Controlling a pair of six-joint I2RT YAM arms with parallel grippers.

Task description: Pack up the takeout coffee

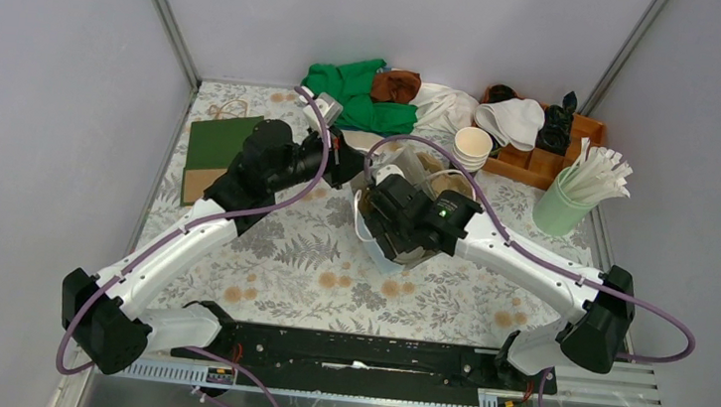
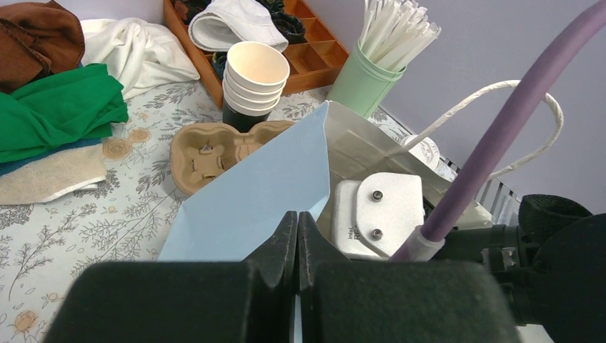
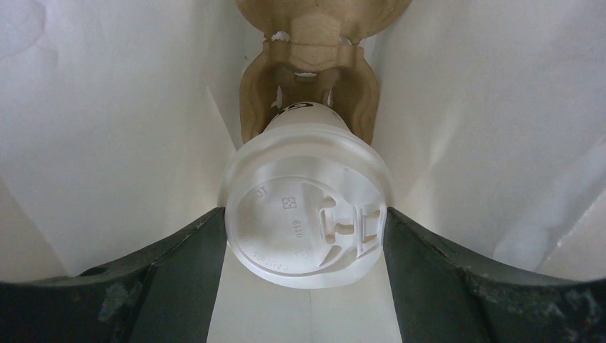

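Takeout coffee (image 3: 307,214) is clamped at its lid by the right gripper (image 3: 306,232) inside the paper bag (image 2: 250,193); left gripper (image 2: 297,225) is closed on the bag edge; cup base hidden

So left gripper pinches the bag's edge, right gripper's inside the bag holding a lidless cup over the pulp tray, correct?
No, the cup has its white lid on, as the right wrist view shows. The rest stands: left gripper pinches the bag edge, and right gripper holds the cup inside the bag over the pulp tray.
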